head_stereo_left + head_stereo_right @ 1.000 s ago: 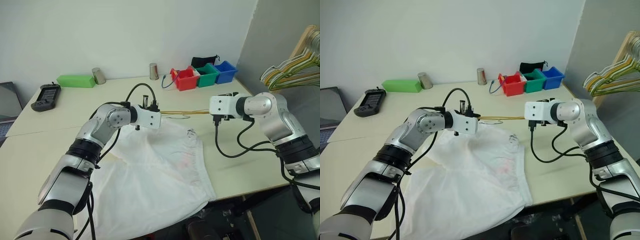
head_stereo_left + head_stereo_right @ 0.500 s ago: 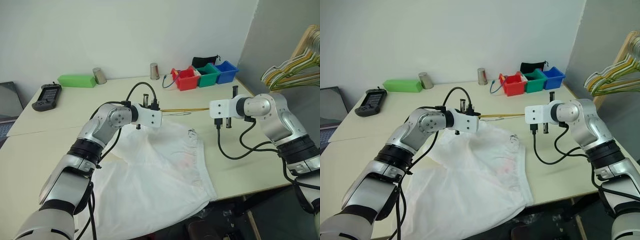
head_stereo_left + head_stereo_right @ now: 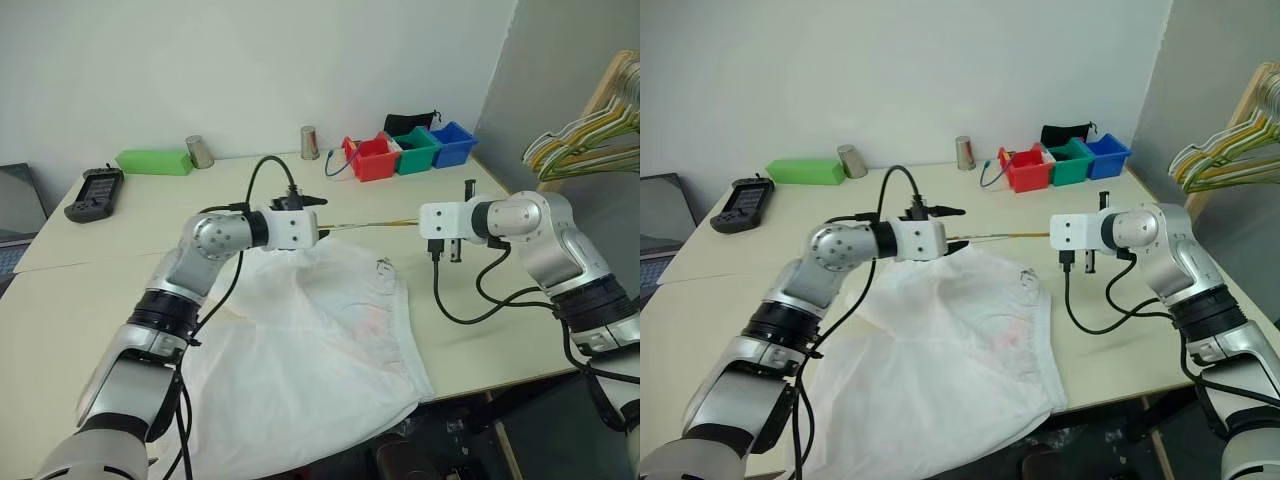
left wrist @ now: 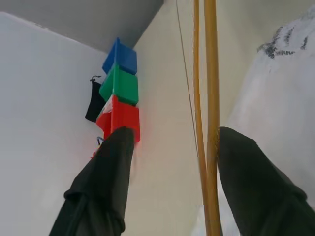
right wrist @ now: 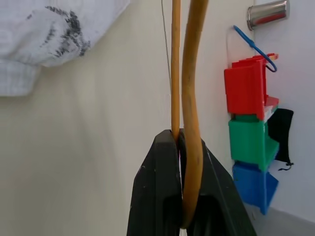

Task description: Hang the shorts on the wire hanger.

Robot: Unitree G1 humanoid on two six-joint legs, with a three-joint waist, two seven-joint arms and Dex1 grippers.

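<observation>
The right gripper (image 5: 183, 147) pinches the wire hanger (image 5: 189, 73), held level above the table (image 3: 120, 235). The left gripper (image 4: 170, 162) stands spread around its other end. The shorts (image 3: 310, 340) lie spread out below the hanger.

Shorts (image 3: 310, 340) spread on tabletop (image 3: 100, 270), front centre, hem over near edge. Hanger (image 3: 370, 226) runs left-right just behind shorts, between both arms. Bins (image 3: 410, 150) far right; two cups (image 3: 198, 152), box (image 3: 152, 161) far left; remote (image 3: 92, 192) left edge.
</observation>
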